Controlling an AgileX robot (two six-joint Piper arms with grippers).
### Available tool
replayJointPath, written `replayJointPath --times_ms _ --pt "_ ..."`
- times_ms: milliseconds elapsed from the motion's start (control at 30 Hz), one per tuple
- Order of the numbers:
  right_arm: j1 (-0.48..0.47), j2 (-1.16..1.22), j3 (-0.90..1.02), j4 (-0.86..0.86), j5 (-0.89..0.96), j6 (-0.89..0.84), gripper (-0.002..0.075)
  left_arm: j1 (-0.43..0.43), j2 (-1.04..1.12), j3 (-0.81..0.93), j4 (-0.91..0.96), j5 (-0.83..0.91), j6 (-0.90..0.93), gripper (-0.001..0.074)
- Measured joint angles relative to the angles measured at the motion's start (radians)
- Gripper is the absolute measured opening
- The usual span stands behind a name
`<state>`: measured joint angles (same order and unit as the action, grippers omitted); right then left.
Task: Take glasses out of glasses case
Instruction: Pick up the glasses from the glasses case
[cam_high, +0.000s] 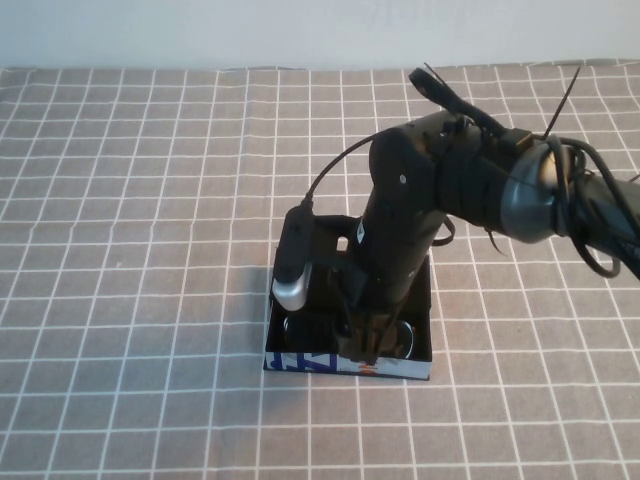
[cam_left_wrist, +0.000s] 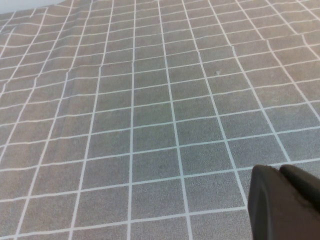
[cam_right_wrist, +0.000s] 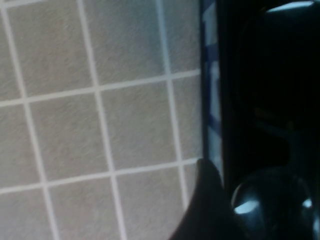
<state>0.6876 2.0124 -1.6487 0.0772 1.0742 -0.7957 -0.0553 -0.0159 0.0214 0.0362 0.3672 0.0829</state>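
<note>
My right end effector (cam_high: 366, 345) was lowered into the open glasses case (cam_high: 420, 330) on the table (cam_high: 130, 200), over the glasses (cam_right_wrist: 270, 200); its fingers were open. Step in hand: reach. Next: clamp the frame, lift clear. My left end effector (cam_left_wrist: 287, 202) was parked elsewhere, apparently together.

Checked tablecloth (cam_high: 130, 250) under open glasses case (cam_high: 418, 318)
</note>
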Motion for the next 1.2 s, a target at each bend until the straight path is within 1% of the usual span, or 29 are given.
replayJointPath --times_ms 433,733,967,1200 --pt "0.002 0.027 -0.008 -0.029 -0.108 0.001 0.0398 0.0 0.0 0.0 0.0 0.0 0.0 -0.0004" --pt "0.002 0.055 -0.015 -0.029 -0.125 0.001 0.0398 0.0 0.0 0.0 0.0 0.0 0.0 -0.0004" --pt "-0.004 0.062 -0.017 -0.021 -0.133 0.001 0.0362 0.0 0.0 0.0 0.0 0.0 0.0 -0.0004" --pt "-0.004 0.077 -0.015 0.012 -0.092 0.001 0.0356 0.0 0.0 0.0 0.0 0.0 0.0 -0.0004"
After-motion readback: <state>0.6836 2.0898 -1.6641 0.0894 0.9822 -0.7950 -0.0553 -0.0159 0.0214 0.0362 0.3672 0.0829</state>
